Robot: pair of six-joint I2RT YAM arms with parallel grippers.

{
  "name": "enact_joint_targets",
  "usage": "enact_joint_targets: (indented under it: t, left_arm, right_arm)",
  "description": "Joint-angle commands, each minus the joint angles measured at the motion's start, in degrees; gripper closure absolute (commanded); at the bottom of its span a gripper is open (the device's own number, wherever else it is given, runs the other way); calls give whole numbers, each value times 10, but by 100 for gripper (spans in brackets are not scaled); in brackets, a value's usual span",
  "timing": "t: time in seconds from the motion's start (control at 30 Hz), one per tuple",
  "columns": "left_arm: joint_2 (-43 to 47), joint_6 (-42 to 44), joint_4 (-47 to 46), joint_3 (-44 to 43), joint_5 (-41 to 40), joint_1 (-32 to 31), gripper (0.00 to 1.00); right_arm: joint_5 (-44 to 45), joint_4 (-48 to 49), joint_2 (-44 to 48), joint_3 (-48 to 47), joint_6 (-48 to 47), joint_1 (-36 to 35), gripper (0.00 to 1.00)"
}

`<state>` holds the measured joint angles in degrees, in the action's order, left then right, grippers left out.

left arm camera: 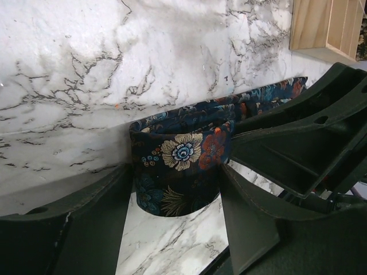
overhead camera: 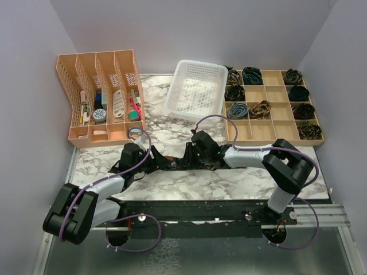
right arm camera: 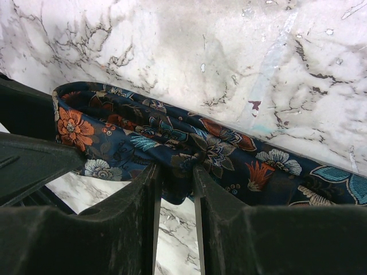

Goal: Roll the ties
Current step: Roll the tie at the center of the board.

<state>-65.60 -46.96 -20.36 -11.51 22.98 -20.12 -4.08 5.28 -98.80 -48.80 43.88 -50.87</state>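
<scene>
One of the ties, dark navy with orange, blue and cream flowers, lies across the marble table between my two arms. Its folded end stands between my left gripper's fingers, and both fingers touch its edges. Along the strip, my right gripper is shut, pinching a fold of fabric in a narrow gap. From above, the left gripper and right gripper meet at mid-table with the tie mostly hidden under them.
A wooden compartment box at the back right holds several rolled ties. A white basket stands at the back centre. A peach desk organiser with small items is at the back left, with a tape roll inside it.
</scene>
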Motion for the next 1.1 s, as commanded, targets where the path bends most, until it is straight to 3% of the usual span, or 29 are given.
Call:
enact_joint_targets:
  t: [0.0,0.37,0.6,0.83,1.07]
  left_arm:
    - [-11,6,16,0,0,-8,38]
    - [-21,-3,14,-10,-35,-34,45]
    - [-13,-2,14,-11,-54,-49,56]
    - [6,8,37,-18,-74,-55,66]
    - [53,33,158,-66,-145,-72,68]
  right_arm:
    - [-2,-16,-22,4,-9,3,68]
    - [-9,-20,-23,-2,-14,5,68]
    - [-14,-31,-17,-6,-21,7,67]
    - [-33,-59,17,-27,-53,15,55]
    - [-6,-96,70,-30,-76,29,48]
